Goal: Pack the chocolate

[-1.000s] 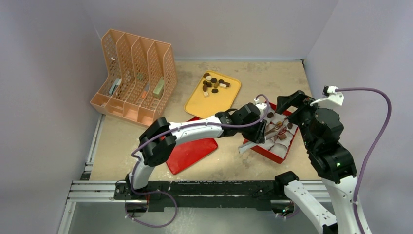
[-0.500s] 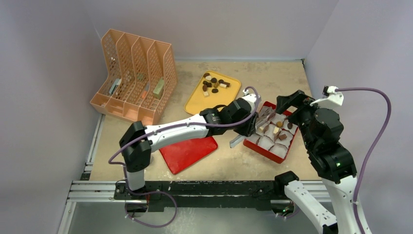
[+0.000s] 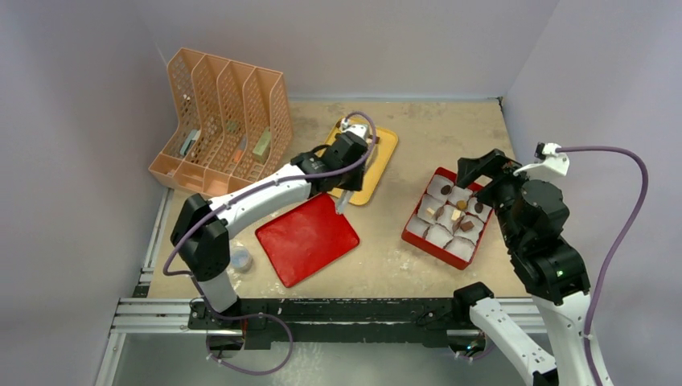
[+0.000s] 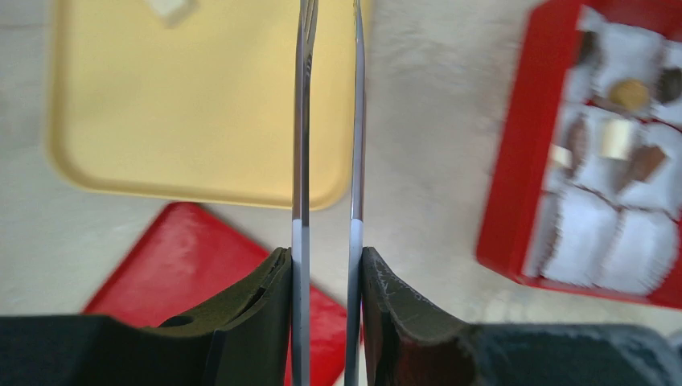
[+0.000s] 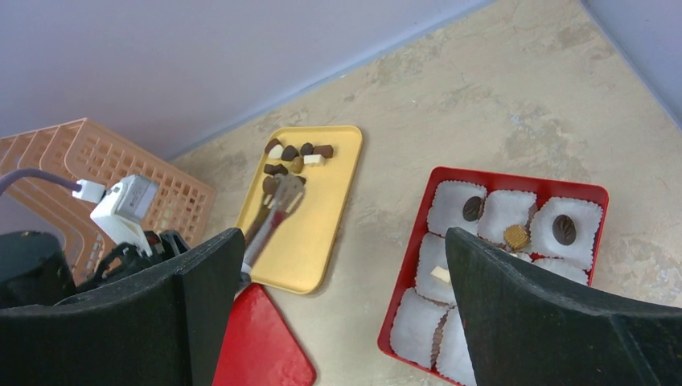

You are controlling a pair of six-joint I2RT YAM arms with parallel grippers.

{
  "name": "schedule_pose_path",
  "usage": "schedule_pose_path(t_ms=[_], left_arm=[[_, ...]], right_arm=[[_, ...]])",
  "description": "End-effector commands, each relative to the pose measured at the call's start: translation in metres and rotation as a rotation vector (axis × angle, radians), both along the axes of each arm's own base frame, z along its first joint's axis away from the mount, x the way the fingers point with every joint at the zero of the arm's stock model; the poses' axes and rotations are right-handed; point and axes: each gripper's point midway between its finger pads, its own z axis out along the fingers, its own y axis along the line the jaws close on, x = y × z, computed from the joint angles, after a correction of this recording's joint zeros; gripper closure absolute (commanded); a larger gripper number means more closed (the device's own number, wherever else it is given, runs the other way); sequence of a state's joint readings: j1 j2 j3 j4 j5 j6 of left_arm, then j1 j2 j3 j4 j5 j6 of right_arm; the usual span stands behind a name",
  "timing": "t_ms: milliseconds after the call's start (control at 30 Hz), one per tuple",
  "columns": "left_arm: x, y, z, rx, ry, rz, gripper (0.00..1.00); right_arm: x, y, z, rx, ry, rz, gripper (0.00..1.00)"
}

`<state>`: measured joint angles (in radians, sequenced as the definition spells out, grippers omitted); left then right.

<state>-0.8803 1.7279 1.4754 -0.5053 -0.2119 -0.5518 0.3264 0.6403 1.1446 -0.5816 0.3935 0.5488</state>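
Note:
Small dark, tan and white chocolates (image 5: 293, 153) lie at the far end of the yellow tray (image 3: 384, 153). Several more sit in white paper cups in the red box (image 3: 414, 233), also seen in the right wrist view (image 5: 515, 236) and left wrist view (image 4: 630, 94). My left gripper (image 4: 326, 257) is shut on metal tongs (image 4: 304, 121), reaching over the tray; the tong tips (image 5: 281, 193) are near the tray's chocolates. In the top view the left gripper (image 3: 347, 178) covers the tray's pieces. My right gripper (image 5: 342, 241) is open and empty, held above the box's far side (image 3: 482, 165).
A red lid (image 3: 307, 237) lies flat in front of the tray. A peach file organizer (image 3: 221, 129) stands at the back left. A small clear round thing (image 3: 240, 259) lies by the left arm's base. Walls close in at the back and the right.
My left arm has swung left with the tongs, from over the red box to over the yellow tray. The box and the lid are now uncovered. The right arm has not moved.

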Motion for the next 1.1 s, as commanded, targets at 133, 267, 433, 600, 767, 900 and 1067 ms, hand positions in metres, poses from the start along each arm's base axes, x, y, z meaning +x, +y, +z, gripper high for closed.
schedule_pose_path(t_ms=[133,267,433,600,767,900,1067], left_arm=[[0.051,0.088,-0.007,0.118,-0.012,0.215,0.68],[0.065,0.104,-0.009,0.123,-0.006,0.251,0.67],[0.076,0.105,-0.008,0.121,-0.002,0.241,0.65],[0.082,0.102,-0.023,0.145,0.042,0.214,0.64],[0.083,0.097,-0.031,0.151,0.066,0.193,0.62],[0.086,0.098,-0.035,0.170,0.067,0.196,0.61],[0.091,0.093,-0.041,0.175,0.075,0.179,0.60]], right_arm=[[-0.004,0.002,0.016,0.036,-0.062,0.011,0.04],[-0.004,0.003,0.013,0.033,-0.058,0.017,0.04],[-0.005,0.001,0.011,0.020,-0.056,0.014,0.04],[-0.004,0.000,0.007,0.010,-0.049,0.007,0.04],[-0.005,-0.002,0.005,0.010,-0.048,0.001,0.04],[-0.004,-0.002,0.006,0.011,-0.051,-0.001,0.04],[-0.003,-0.001,0.006,0.010,-0.048,0.005,0.04]])
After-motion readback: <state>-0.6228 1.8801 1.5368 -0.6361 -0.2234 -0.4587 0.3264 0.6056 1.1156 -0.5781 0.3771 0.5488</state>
